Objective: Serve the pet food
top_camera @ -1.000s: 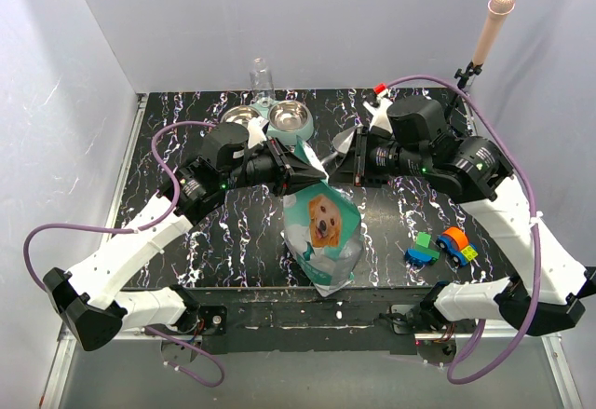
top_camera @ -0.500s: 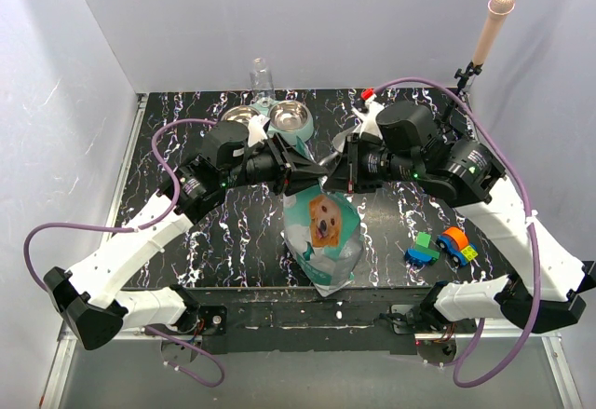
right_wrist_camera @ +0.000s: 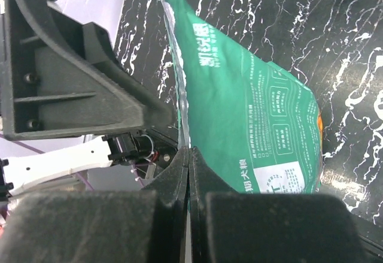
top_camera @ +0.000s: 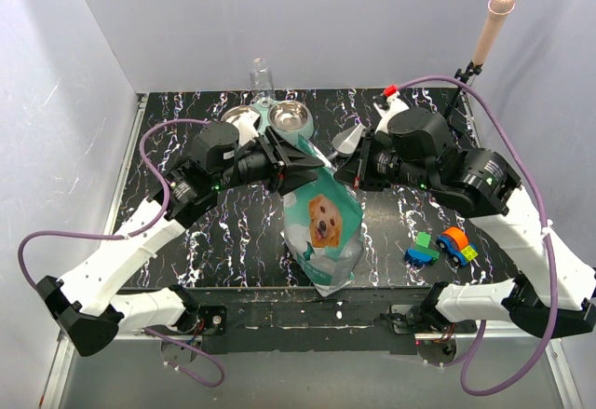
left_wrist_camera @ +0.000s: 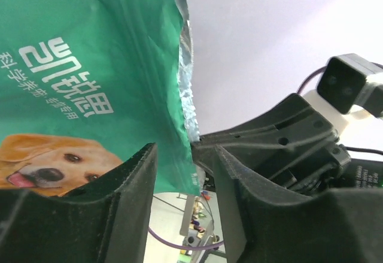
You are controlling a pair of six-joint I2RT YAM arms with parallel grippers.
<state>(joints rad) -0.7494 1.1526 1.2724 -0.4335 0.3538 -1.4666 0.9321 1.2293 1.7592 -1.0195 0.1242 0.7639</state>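
Top external: bag (top_camera: 323, 227) stands on desk (top_camera: 233, 246), near side of bowl (top_camera: 279, 118). Your right tool (right_wrist_camera: 188, 150) is clenched on its top edge; your left tool (left_wrist_camera: 184, 155) gapes around the same edge, released.

A robotics lab test cell: plain pale walls (top_camera: 326, 18) box in a black marbled table (top_camera: 186, 241), two white robot arms (top_camera: 130, 251) are bolted at its near edge, trailing purple cables (top_camera: 70, 234), and a microphone (top_camera: 503, 1) stands in the corner.
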